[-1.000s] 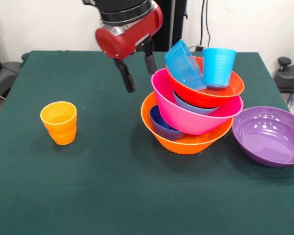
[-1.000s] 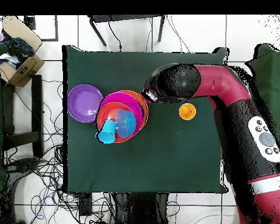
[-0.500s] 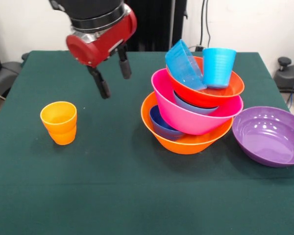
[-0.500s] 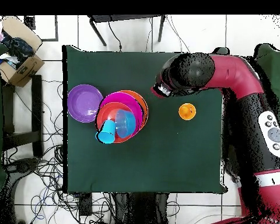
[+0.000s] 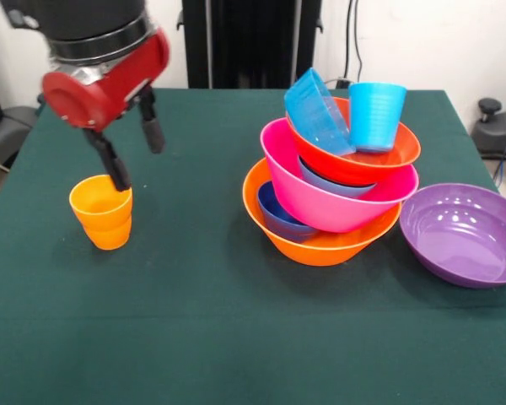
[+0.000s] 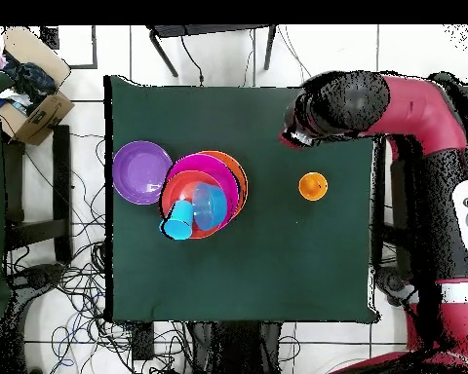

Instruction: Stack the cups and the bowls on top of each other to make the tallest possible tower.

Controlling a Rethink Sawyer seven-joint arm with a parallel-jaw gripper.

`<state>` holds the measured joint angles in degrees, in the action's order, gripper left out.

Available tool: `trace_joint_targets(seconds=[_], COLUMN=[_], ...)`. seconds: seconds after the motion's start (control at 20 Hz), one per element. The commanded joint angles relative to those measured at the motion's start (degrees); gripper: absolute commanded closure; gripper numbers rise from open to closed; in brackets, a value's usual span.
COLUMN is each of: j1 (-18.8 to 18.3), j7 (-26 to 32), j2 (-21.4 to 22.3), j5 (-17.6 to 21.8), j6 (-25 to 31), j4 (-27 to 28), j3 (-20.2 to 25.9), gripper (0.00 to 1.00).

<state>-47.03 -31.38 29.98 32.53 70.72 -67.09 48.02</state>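
The tool (image 5: 131,157) hangs with its two black fingers (image 5: 111,163) spread wide and nothing between them, well above and slightly in front of the orange cup (image 5: 102,211), which stands upright and alone on the left part of the green tabletop (image 5: 202,337). In the front view the nearer fingertip overlaps the cup's far rim but does not touch it.

The step in hand appears to be picking up this cup. To do it well, the tool should be centred so that one finger goes inside the mouth and the other outside the wall, or both straddle the ridged body, and should descend straight before closing, since a light tumbler tips easily if nudged at the rim.

To the right, well apart from the cup, stands the tower (image 5: 333,181): a large orange bowl (image 5: 320,245) at the base, holding a small dark blue bowl (image 5: 276,216) and a large pink bowl (image 5: 320,198), then a red-orange bowl (image 5: 367,162) carrying a tilted light blue bowl (image 5: 314,112) and a light blue cup (image 5: 375,115). The pile leans, so any placement on it calls for a slow, vertical release.

A purple bowl (image 5: 465,234) rests on the tabletop just right of the tower.

No brand, label or legible writing is visible on any item
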Motion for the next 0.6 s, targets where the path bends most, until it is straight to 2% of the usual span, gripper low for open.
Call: trace_joint_targets(seconds=[0.05,0.25,0.6], j1=[0.5,0.7,0.3], j7=[20.9,24.8,23.3], j2=[-4.4,-6.5,-7.1], j5=[6.2,6.7,6.6], j6=[6.7,6.0,5.3], j4=[8.2,9.8,9.1], j3=[-1.5,-1.9,-4.2], gripper=[0.0,0.0,0.0])
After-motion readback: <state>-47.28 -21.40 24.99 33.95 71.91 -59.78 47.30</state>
